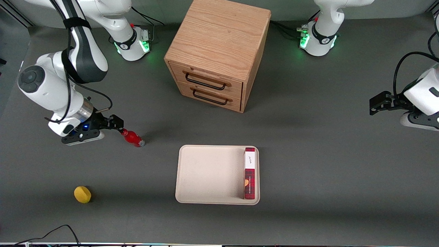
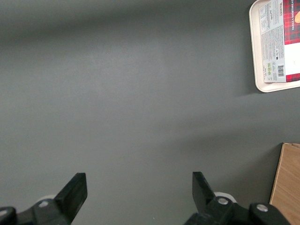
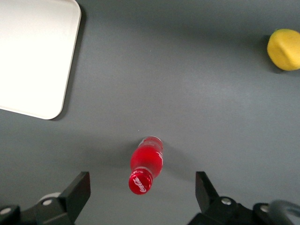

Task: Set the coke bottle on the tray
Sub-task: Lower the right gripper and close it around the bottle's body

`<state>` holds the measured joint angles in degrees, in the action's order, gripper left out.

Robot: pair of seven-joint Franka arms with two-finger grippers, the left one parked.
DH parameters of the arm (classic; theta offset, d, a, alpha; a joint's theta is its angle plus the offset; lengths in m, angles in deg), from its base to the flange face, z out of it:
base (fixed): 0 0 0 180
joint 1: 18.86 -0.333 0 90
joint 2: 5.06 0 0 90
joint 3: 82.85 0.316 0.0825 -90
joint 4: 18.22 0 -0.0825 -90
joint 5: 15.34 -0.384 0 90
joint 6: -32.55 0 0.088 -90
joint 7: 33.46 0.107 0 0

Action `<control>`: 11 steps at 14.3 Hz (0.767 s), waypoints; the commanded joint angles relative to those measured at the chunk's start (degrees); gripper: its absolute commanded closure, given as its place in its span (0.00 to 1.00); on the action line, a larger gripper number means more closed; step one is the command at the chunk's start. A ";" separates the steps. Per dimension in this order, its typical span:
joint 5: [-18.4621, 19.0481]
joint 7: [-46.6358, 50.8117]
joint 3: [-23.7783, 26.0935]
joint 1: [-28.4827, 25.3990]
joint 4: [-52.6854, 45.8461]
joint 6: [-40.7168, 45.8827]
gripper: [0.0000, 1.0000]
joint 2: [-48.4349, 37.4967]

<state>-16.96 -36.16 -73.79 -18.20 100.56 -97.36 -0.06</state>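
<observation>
Grey table (image 1: 308, 164): cabinet (image 1: 219, 51), tray (image 1: 205, 175), coke bottle (image 1: 133, 138), yellow ball (image 1: 82, 194).

Front view high overhead, wrist views downward, close

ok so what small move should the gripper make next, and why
Probably lower straight down over the coke bottle and close. The gripper is open, its fingers above the standing bottle without touching it, and the tray has bare floor waiting.

Tray (image 3: 33, 56) cut off by the wrist frame's edge, cabinet (image 1: 217, 51) top clipped at the upper edge of the front frame, gripper (image 3: 143, 197) fingers only partly shown, label on plaid box (image 1: 250, 173) too small to be read
</observation>
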 commanded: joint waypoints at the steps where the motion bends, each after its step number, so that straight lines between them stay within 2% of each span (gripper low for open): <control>1: -0.85 0.86 0.52 -0.14 4.34 -5.68 0.01 -0.35; 4: -0.85 0.86 1.13 -0.05 7.77 -11.13 0.01 0.53; 11: -0.85 0.86 1.14 -0.05 8.57 -12.29 0.09 2.38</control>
<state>-16.96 -36.12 -72.82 -18.20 108.64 -108.46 2.51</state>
